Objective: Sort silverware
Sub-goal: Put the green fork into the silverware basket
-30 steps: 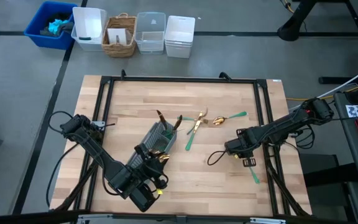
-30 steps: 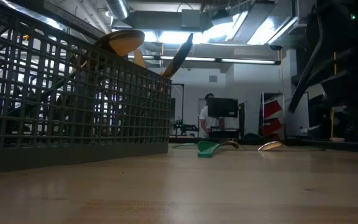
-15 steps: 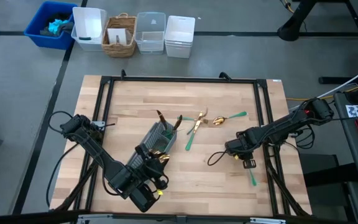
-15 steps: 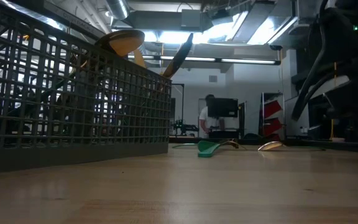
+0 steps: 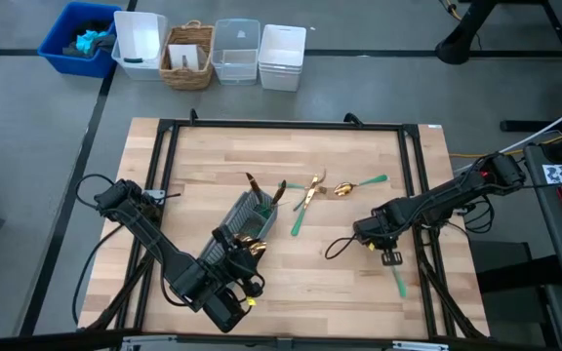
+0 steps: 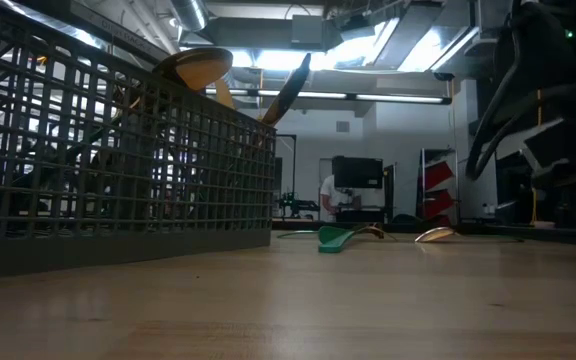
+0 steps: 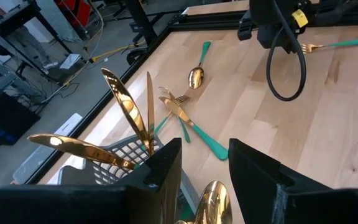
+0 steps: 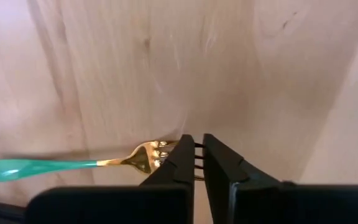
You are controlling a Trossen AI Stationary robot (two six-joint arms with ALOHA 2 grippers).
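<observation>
Right gripper (image 8: 199, 163) low over the bench (image 5: 359, 210), fingers pinched nearly together on the tines of a fork (image 8: 73, 165) lying flat, likely for lifting toward the caddy (image 5: 249, 219). Left gripper (image 7: 205, 163) parked by the caddy, fingers spread, holding nothing.
</observation>
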